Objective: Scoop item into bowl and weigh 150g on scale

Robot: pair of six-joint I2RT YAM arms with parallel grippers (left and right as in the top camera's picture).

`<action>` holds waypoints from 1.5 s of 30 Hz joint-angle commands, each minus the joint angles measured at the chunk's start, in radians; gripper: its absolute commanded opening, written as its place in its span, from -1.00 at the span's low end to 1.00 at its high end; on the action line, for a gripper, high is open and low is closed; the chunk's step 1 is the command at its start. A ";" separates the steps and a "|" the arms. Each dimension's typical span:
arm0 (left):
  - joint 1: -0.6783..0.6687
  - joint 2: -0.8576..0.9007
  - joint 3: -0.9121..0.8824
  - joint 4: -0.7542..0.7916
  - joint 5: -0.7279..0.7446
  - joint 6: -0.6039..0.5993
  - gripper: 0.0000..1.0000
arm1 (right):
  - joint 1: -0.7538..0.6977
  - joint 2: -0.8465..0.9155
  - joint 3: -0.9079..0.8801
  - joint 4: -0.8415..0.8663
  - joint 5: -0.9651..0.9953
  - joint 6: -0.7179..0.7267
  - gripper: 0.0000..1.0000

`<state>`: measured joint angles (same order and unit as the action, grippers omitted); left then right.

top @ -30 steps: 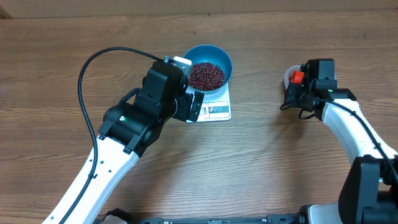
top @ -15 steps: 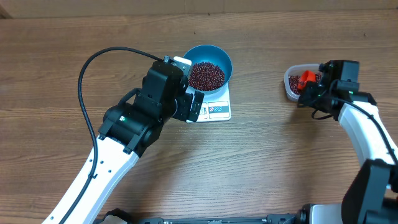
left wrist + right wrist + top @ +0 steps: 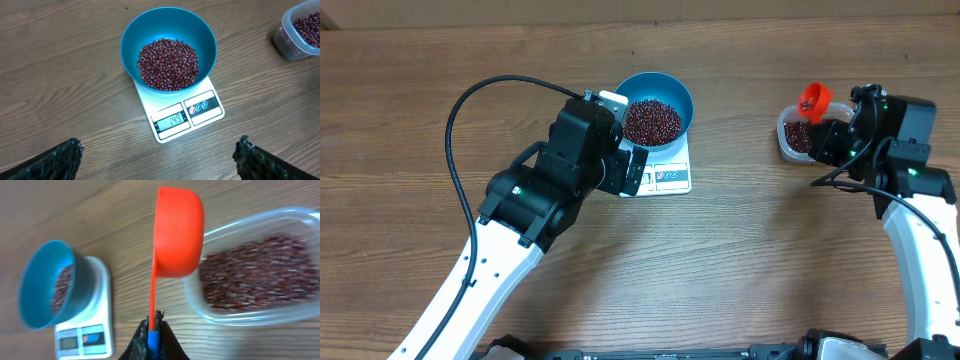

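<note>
The blue bowl (image 3: 131,42) stands on the white scale (image 3: 186,119) and holds a heap of dark red beans (image 3: 167,64). The scale's display reads 149. My left gripper (image 3: 159,149) hovers open over the bare table just in front of the scale, with nothing between its fingers. My right gripper (image 3: 152,326) is shut on the blue-tipped handle of an orange scoop (image 3: 178,235). The scoop's cup (image 3: 812,97) hangs over the far left rim of the clear tub (image 3: 240,314), which holds more beans (image 3: 255,272). The cup holds dark red beans.
The wooden table (image 3: 740,260) stretches between the scale and the tub (image 3: 786,140). The left arm's black cable (image 3: 460,110) loops over the table's left side. The right arm's white link (image 3: 920,240) runs along the right edge.
The right arm has drawn back to the right. The scoop has come up out of the tub's beans to its far rim. The left arm, bowl and scale have not moved.
</note>
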<state>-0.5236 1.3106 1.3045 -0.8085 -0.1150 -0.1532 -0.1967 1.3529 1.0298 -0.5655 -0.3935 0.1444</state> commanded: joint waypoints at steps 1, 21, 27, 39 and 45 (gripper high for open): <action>0.002 -0.014 0.020 0.000 0.008 0.018 0.99 | -0.005 -0.016 0.000 0.004 -0.174 -0.008 -0.93; 0.002 -0.014 0.020 0.000 0.008 0.018 0.99 | 0.342 -0.016 0.000 0.198 -0.057 -0.025 -0.93; 0.002 -0.014 0.020 0.000 0.008 0.018 0.99 | 0.455 0.005 -0.002 0.284 0.066 -0.068 -0.93; 0.002 -0.014 0.020 0.000 0.008 0.019 0.99 | 0.561 0.124 -0.002 0.314 0.127 -0.232 -0.92; 0.002 -0.014 0.020 0.000 0.008 0.018 0.99 | 0.561 0.127 -0.002 0.331 0.161 -0.237 -0.92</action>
<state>-0.5236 1.3106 1.3041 -0.8085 -0.1150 -0.1532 0.3634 1.4811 1.0298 -0.2493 -0.2611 -0.0734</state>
